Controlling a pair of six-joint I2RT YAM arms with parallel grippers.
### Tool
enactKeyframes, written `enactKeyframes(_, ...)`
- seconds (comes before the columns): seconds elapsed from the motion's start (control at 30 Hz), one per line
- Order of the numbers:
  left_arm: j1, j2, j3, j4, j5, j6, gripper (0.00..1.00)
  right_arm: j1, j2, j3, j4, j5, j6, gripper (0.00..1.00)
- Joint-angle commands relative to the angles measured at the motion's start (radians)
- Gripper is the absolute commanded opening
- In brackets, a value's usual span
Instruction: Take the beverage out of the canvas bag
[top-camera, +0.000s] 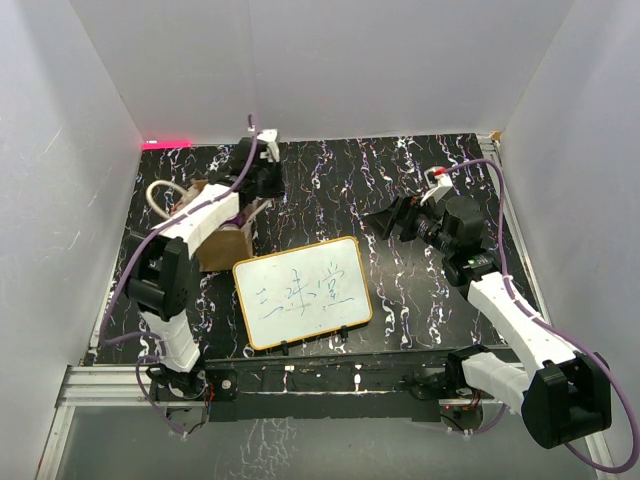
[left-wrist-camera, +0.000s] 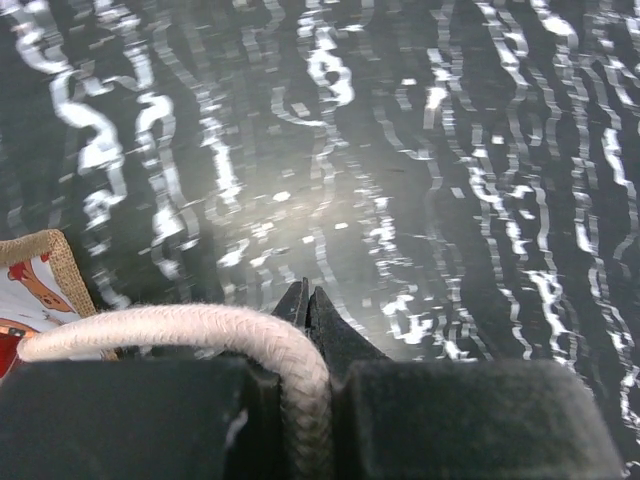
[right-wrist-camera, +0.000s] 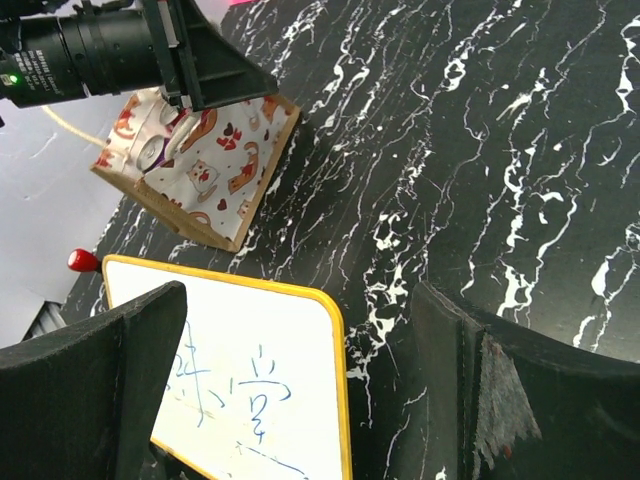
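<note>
Left gripper (left-wrist-camera: 307, 300): pinches the handle (left-wrist-camera: 180, 325).
Right gripper (right-wrist-camera: 300, 380): jaws spread.
Risk: our pull may tip the bag (right-wrist-camera: 200, 175) by the left edge.

L arm (top-camera: 165, 290): elbow folded up close to base, white forearm reaching fwd and to the right, wrist at the far end. L gripper (left-wrist-camera: 308, 300): tips meet, pads pinched on a cream rope handle (left-wrist-camera: 190, 325) of the canvas bag (right-wrist-camera: 200, 170); the rope runs down betw. the pads. R arm (top-camera: 520, 330): we log it stretched fwd from base, wrist turned left, approx. level. R gripper (right-wrist-camera: 300, 400): fingers (right-wrist-camera: 90, 400) spread wide, holding nothing, raised in free air.
</note>
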Motion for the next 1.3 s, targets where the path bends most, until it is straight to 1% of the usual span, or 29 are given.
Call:
enactKeyframes(0.0, -0.111, 0.038, 0.113, 0.08, 0.095, -0.015, 0.0, 0.007, -0.021, 0.05, -0.007, 0.054, -0.033, 0.98)
enactKeyframes(0.17, -0.227, 0.103, 0.195, 0.043, 0.079, 0.012, 0.0, 0.007, -0.025, 0.061, -0.044, 0.102, -0.056, 0.98)
enactKeyframes(0.33, -0.323, 0.117, 0.234, -0.002, 0.07, 0.034, 0.0, 0.005, -0.038, 0.067, -0.078, 0.143, -0.071, 0.98)
enactKeyframes(0.57, -0.433, 0.038, 0.153, 0.021, 0.066, 0.031, 0.0, 0.005, -0.097, 0.107, -0.158, 0.284, -0.074, 0.98)
enactKeyframes(0.77, -0.473, -0.051, 0.057, 0.032, 0.087, 0.042, 0.01, 0.005, -0.161, 0.122, -0.181, 0.364, -0.08, 0.98)
enactKeyframes(0.8, -0.473, -0.066, 0.042, 0.029, 0.085, 0.05, 0.04, 0.005, -0.168, 0.125, -0.181, 0.369, -0.084, 0.98)
enactKeyframes(0.83, -0.473, -0.083, 0.032, 0.024, 0.076, 0.063, 0.13, 0.005, -0.172, 0.128, -0.184, 0.374, -0.09, 0.98)
enactKeyframes(0.93, -0.473, -0.132, 0.02, 0.003, 0.018, 0.112, 0.45, 0.005, -0.167, 0.149, -0.196, 0.385, -0.102, 0.98)
enactKeyframes(0.97, -0.472, -0.146, 0.025, -0.007, -0.01, 0.132, 0.51, 0.005, -0.159, 0.16, -0.203, 0.383, -0.107, 0.98)
enactKeyframes(1.03, -0.467, -0.173, 0.045, -0.021, -0.062, 0.172, 0.62, 0.004, -0.14, 0.18, -0.214, 0.378, -0.117, 0.98)
enactKeyframes(1.1, -0.45, -0.199, 0.068, -0.029, -0.08, 0.203, 0.74, 0.005, -0.117, 0.199, -0.224, 0.373, -0.12, 0.98)
enactKeyframes(1.13, -0.438, -0.212, 0.081, -0.031, -0.089, 0.216, 0.78, 0.005, -0.106, 0.209, -0.226, 0.369, -0.121, 0.98)
enactKeyframes(1.2, -0.396, -0.251, 0.085, -0.013, -0.114, 0.215, 0.86, 0.004, -0.082, 0.228, -0.229, 0.346, -0.123, 0.98)
enactKeyframes(1.27, -0.316, -0.295, 0.067, 0.022, -0.124, 0.171, 0.89, 0.005, -0.054, 0.246, -0.233, 0.315, -0.123, 0.98)
